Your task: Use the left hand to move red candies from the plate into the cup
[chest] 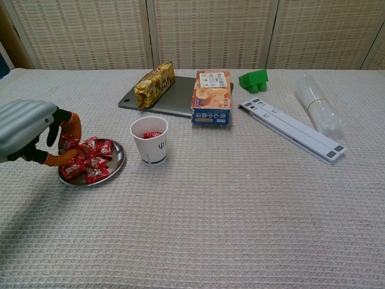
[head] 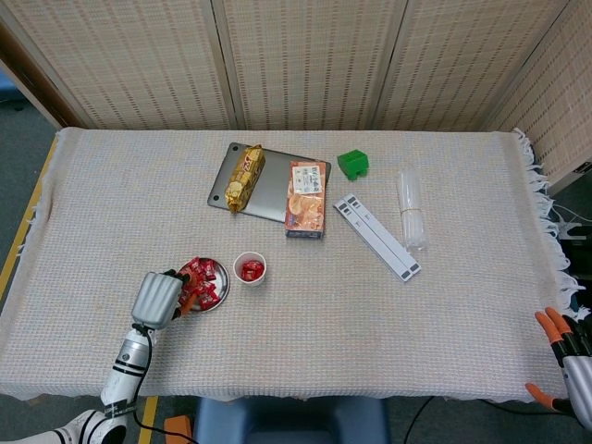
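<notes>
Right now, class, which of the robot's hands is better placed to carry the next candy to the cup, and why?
The left hand. Its fingers are already over the plate of candies, beside the cup. The right hand is up by the table's near right corner, well away.

We see red candies (chest: 90, 161) on a silver plate (chest: 118, 162) and more red inside the white cup (chest: 150, 140). Our left hand (chest: 27, 129) is pale grey with orange fingertips (chest: 73, 123). Farther off lie a gold packet (chest: 153, 83), an orange-and-blue box (chest: 212, 97) and a green block (chest: 252, 79), all on a beige waffle-weave cloth (chest: 240, 211).
</notes>
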`<action>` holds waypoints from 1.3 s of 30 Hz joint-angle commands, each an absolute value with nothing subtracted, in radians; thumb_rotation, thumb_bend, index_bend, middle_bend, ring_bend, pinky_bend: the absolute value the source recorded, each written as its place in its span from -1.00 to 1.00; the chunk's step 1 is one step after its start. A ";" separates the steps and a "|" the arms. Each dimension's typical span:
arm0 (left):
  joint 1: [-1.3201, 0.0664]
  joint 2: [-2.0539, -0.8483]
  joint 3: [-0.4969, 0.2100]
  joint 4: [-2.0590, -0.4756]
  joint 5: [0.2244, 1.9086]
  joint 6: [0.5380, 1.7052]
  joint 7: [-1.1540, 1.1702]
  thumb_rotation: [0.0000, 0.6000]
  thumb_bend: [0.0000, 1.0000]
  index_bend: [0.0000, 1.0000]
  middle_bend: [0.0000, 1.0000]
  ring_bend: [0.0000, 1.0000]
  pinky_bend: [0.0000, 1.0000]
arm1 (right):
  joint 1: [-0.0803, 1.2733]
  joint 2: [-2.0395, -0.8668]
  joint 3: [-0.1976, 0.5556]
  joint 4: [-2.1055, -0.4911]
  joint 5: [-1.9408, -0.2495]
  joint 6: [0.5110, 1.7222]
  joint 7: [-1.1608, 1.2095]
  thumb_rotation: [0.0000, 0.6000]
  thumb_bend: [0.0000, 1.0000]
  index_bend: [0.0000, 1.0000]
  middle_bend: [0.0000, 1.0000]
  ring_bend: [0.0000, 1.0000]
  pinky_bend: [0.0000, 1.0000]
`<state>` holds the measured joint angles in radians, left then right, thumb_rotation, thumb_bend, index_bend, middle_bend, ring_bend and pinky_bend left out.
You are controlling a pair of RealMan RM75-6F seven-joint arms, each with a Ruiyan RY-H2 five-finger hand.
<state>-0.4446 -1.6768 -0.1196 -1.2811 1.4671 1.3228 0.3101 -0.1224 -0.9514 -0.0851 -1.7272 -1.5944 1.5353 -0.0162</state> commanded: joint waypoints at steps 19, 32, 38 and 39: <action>-0.670 -1.769 -0.261 -1.387 1.388 1.173 0.561 1.00 -0.22 0.08 0.26 0.23 1.00 | -0.110 -0.948 -0.068 -1.732 -1.550 1.510 -0.014 1.00 -0.91 -1.00 -1.00 -1.00 -1.00; -0.728 -1.833 -0.273 -1.275 1.320 1.132 0.580 1.00 -0.22 -0.06 0.16 0.11 1.00 | -0.109 -0.942 -0.063 -1.732 -1.537 1.506 -0.001 1.00 -0.91 -1.00 -1.00 -1.00 -1.00; -0.725 -1.820 -0.258 -1.270 1.316 1.139 0.570 1.00 -0.22 -0.08 0.15 0.10 1.00 | -0.108 -0.946 -0.063 -1.733 -1.538 1.506 -0.008 1.00 -0.91 -1.00 -1.00 -1.00 -1.00; -0.725 -1.817 -0.255 -1.274 1.312 1.137 0.571 1.00 -0.22 -0.09 0.14 0.09 1.00 | -0.108 -0.946 -0.064 -1.734 -1.539 1.506 -0.010 1.00 -0.91 -1.00 -1.00 -1.00 -1.00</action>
<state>-0.7254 -1.8183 -0.2562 -1.2728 1.3137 1.1381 0.5702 -0.1085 -0.9461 -0.0635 -1.7337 -1.5392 1.5059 -0.0098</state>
